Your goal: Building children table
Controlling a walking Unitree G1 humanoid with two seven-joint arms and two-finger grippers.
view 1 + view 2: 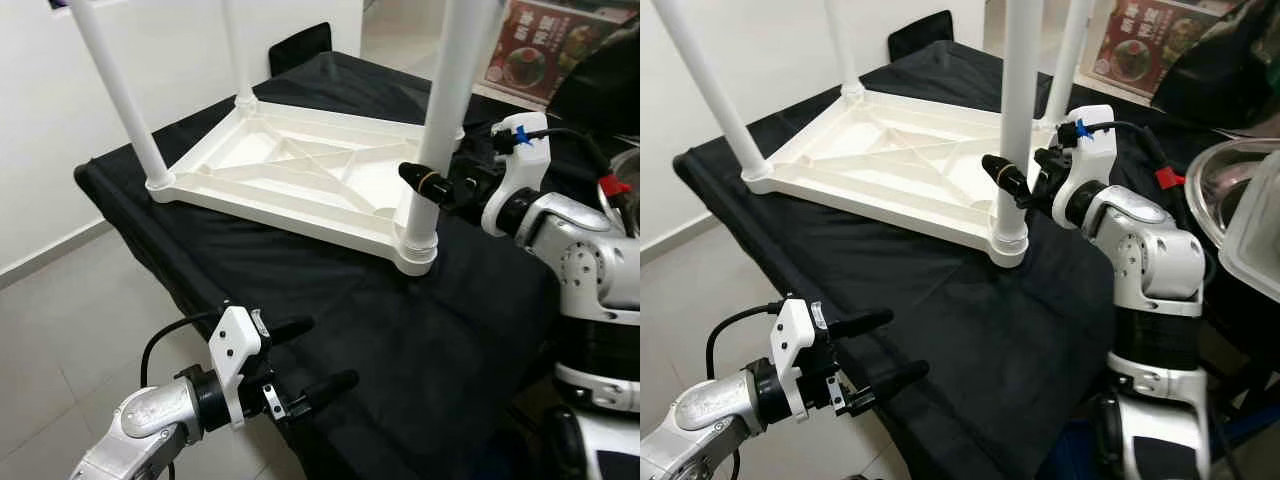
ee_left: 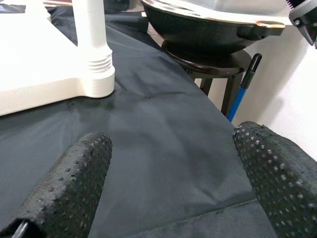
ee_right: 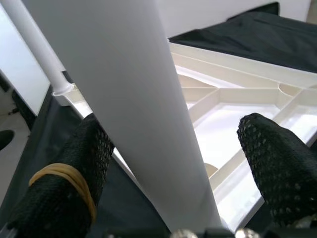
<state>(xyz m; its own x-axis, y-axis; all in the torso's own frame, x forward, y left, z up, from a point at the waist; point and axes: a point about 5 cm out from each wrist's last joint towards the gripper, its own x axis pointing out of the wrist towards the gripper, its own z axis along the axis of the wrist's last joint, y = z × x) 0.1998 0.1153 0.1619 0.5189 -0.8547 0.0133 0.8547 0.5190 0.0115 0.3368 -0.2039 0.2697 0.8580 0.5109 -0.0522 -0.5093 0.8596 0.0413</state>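
Observation:
A white plastic children's table lies upside down on a black cloth, with its white legs pointing up. My right gripper is open around the near right leg, just above the threaded socket. In the right wrist view the leg runs between the fingers: one finger lies against it and the other stands apart. My left gripper is open and empty, low at the front edge of the cloth, pointing toward that same corner socket.
A dark wok on a black stand sits right of the cloth-covered surface, with a blue-handled stick beside it. A black chair back rises behind the far edge. Grey tiled floor and a white wall are on the left.

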